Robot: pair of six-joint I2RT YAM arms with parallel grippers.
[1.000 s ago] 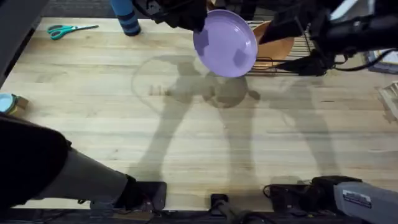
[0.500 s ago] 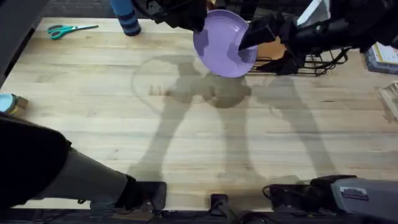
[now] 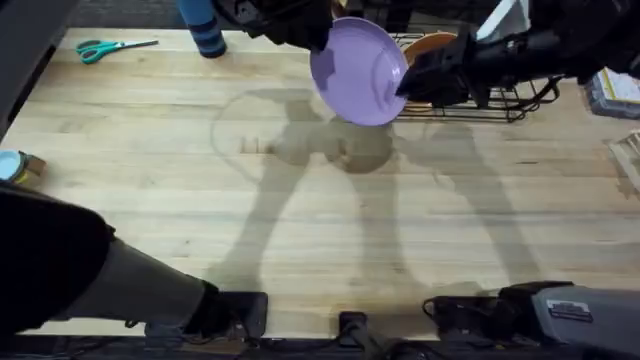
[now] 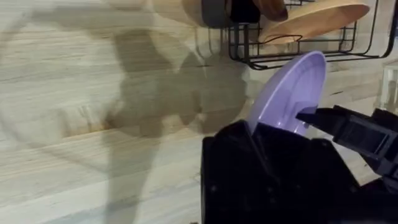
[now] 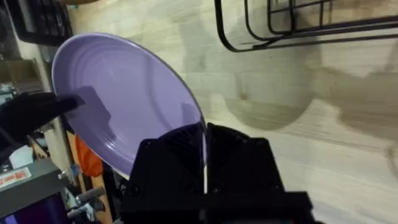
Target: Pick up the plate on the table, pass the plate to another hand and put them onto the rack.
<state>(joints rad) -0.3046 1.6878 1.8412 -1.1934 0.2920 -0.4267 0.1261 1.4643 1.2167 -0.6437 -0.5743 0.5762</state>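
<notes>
Black fingers of the left gripper point(image 3: 322, 40) clamp the upper left rim of the round, shallow, lavender plastic plate point(image 3: 358, 70), which hangs tilted in the air above the far part of the light wooden butcher-block table point(image 3: 300, 200). In the left wrist view the same plate point(image 4: 289, 93) rises edge-on out of the left gripper point(image 4: 255, 134), its rim seated between the two dark jaws. Opposite it, the right gripper point(image 3: 405, 82) meets the plate's right rim; in the right wrist view the plate's point(image 5: 121, 106) edge runs straight down into the narrow slot between the jaws of the right gripper point(image 5: 204, 152), so both grippers are closed on the plate at once. A dark fingertip of the left gripper point(image 5: 37, 112) lies against the plate's far side in that view.

Just behind the plate and to its right stands the black wire dish rack point(image 3: 480, 100), with an orange-tan plate point(image 3: 432, 48) leaning inside it. The rack's thin bars point(image 4: 298, 50) and the tan plate point(image 4: 314, 18) appear beyond the lavender rim in the left wrist view.

Farther off on the table lie teal-handled scissors point(image 3: 105, 47) at the far left, beside a blue cylindrical bottle point(image 3: 203, 28).
</notes>
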